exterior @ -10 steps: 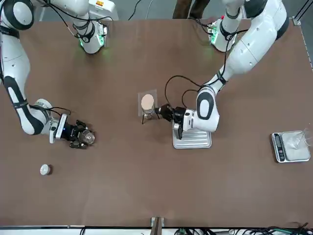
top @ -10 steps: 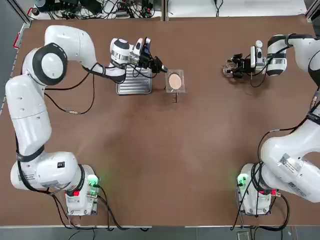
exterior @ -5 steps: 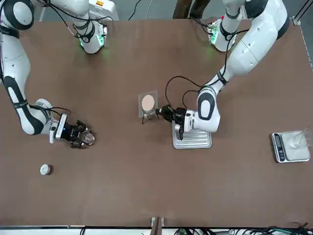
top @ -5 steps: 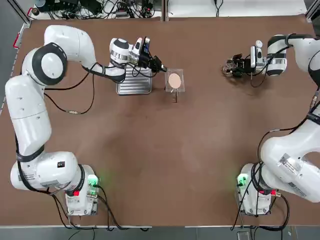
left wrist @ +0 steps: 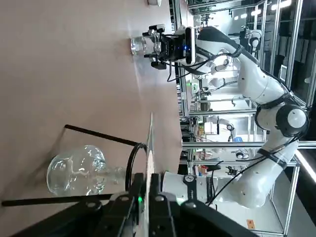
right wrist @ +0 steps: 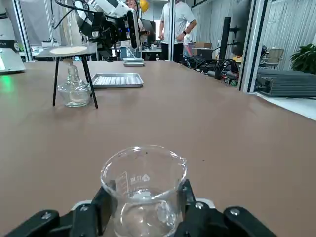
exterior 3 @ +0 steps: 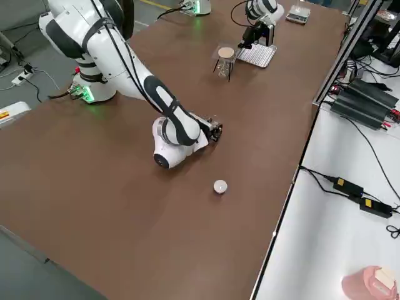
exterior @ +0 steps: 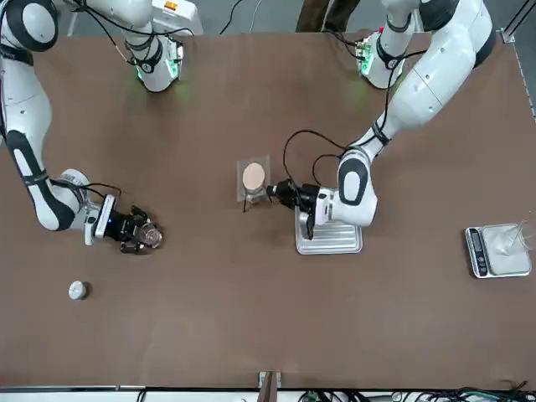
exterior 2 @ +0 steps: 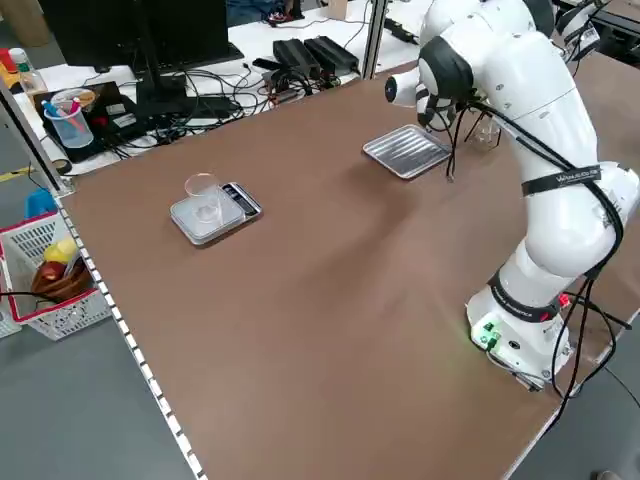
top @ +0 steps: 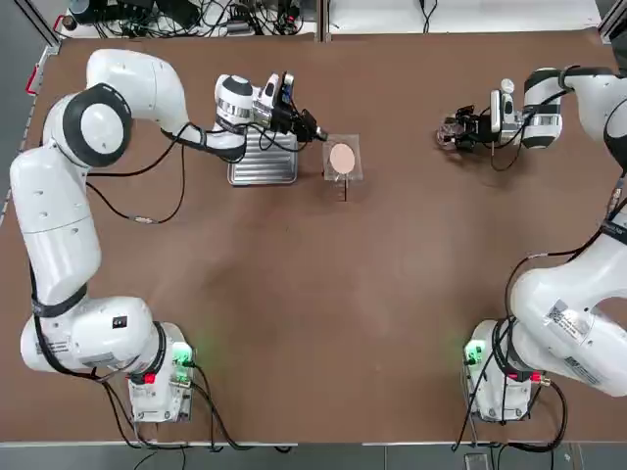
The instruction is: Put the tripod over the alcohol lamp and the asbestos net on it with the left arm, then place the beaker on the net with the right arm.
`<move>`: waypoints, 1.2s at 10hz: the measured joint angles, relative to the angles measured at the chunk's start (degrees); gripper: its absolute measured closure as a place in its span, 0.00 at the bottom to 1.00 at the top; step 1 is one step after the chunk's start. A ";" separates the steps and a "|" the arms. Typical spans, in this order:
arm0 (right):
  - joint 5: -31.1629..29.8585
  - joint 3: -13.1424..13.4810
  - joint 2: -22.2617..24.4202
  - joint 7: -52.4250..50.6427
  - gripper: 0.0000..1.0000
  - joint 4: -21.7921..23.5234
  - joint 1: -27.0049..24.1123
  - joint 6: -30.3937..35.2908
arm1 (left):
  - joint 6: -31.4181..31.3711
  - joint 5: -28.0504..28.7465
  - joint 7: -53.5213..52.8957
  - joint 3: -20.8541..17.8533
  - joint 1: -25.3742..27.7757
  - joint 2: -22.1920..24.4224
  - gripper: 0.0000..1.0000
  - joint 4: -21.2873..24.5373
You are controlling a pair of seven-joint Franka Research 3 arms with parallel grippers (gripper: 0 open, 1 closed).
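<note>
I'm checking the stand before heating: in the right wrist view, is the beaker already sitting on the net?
No, the beaker is between the right gripper's fingers, apart from the net on the tripod.

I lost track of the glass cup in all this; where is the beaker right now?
The beaker is on the robot's right side, between the right arm's jaws, seen close up in the right wrist view.
</note>
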State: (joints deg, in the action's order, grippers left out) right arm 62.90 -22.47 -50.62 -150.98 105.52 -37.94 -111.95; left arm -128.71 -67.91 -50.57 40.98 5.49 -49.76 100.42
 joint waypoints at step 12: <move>0.04 -0.18 0.20 4.10 0.41 -1.14 1.98 -0.04 | 0.00 0.00 -0.17 -0.42 1.04 0.00 0.76 -0.29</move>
State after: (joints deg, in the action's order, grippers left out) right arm 62.94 -22.65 -50.42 -146.89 104.38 -35.96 -111.99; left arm -128.72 -67.91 -50.74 40.56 6.54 -49.76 100.13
